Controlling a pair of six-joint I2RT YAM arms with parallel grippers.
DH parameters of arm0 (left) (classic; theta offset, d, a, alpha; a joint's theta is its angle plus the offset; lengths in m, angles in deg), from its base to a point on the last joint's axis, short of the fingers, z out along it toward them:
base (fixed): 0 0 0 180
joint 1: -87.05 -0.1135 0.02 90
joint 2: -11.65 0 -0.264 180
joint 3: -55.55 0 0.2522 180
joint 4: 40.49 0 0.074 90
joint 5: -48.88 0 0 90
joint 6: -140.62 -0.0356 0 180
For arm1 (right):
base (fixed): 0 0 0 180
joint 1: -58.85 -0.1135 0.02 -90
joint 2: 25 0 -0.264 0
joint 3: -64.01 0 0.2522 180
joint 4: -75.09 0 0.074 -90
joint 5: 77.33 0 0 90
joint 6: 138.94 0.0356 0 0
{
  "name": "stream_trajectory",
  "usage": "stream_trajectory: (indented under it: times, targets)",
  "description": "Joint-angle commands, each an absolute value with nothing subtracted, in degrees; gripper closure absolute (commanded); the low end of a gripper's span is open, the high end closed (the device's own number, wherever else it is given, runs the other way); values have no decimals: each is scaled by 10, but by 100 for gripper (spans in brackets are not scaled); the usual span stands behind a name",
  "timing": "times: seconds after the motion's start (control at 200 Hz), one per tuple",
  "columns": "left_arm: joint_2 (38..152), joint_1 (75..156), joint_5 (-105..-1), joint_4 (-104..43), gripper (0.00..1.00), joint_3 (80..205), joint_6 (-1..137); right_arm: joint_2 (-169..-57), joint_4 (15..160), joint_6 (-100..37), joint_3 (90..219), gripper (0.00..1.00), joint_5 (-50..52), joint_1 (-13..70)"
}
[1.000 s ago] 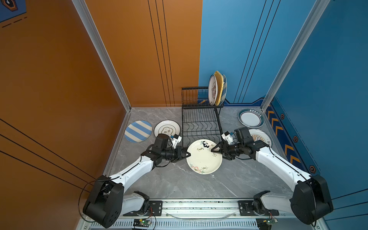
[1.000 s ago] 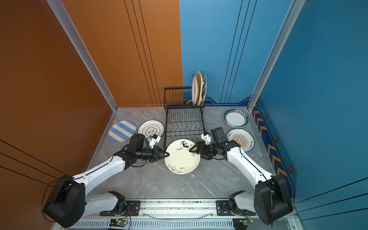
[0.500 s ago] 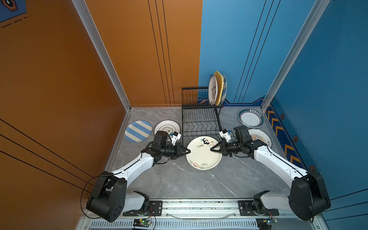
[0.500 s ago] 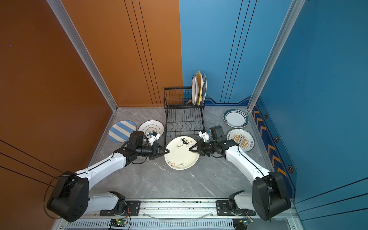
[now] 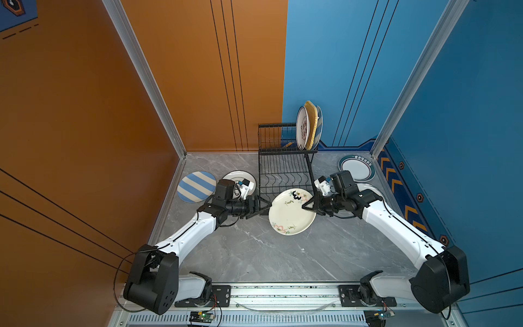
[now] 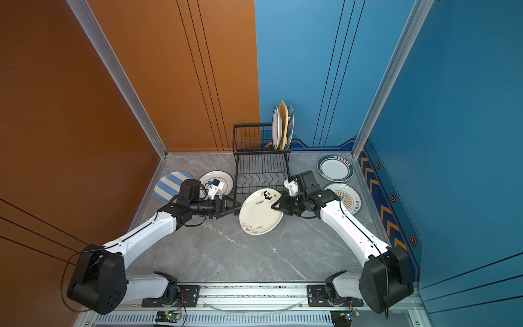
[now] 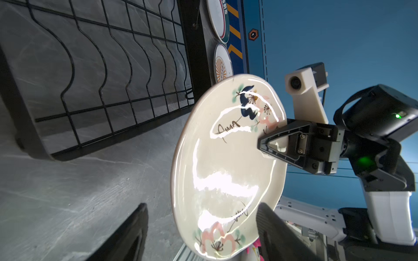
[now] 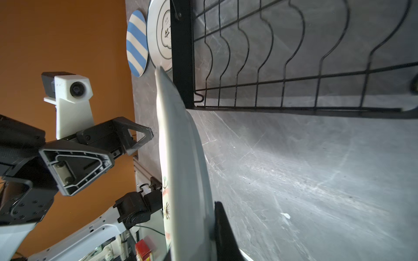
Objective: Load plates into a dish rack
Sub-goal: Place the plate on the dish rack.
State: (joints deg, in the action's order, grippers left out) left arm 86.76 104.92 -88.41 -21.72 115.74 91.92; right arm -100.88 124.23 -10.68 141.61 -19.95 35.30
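currently the floral plate (image 5: pixel 288 218) (cream, with a dark blue bird near one rim and pink blossom at the opposite one) is near the middle of the grey marble table (image 5: pixel 254 254). it is on the 6 o'clock side of the dish rack (image 5: pixel 283 170), and its far rim overlaps the rack's front edge in both top views. it is tipped up rather than flat, and the right wrist view shows it nearly edge-on. whether its low rim touches the table i cannot tell.

the right gripper (image 5: pixel 305 206) is clamped on the plate's rim at about 3 o'clock. the left gripper (image 5: pixel 265 206) is at the plate's 9 o'clock with its jaws spread wide. from the left wrist the rim lies between the two fingers (image 7: pixel 133 230); from the right wrist they stand just clear of it.

at the 3 o'clock end of the rack's upper tier three plates stand upright: a white printed plate (image 5: pixel 302 131), a yellow woven plate (image 5: pixel 311 124) and a blue-toned plate (image 5: pixel 319 127).

flat on the table lie a blue-striped plate (image 5: pixel 196 186) at 10 o'clock, a white plate (image 5: pixel 235 175) just beside it, a teal-rimmed plate (image 5: pixel 357 167) at 2 o'clock, and a sunburst plate (image 6: pixel 346 198) near that, partly under the right arm.
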Motion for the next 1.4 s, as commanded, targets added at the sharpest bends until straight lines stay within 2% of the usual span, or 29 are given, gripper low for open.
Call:
stream_trajectory:
  times: [0.0,0.1,0.115,0.145,0.41,0.861,1.396]
  targets:
    - [873,1040,-833,-117,18,1192,855,-990,1309,-148,1512,100,-96,331]
    - [884,1035,-805,-84,15,1213,837,-1005,1352,-166,1585,100,-17,306]
    - [886,1034,-801,-78,10,1217,835,-1007,1358,-169,1596,100,-8,302]
    - [890,1034,-790,-67,9,1223,828,-1013,1370,-174,1619,100,20,294]
    - [920,1030,-760,-42,0,1249,806,-1097,1421,-211,1828,100,194,239]
    - [936,1031,-761,-40,2,1256,790,-1317,1407,-344,2183,100,421,209]
    - [926,1030,-756,-30,2,1242,779,-1418,1146,-494,2212,100,576,202]
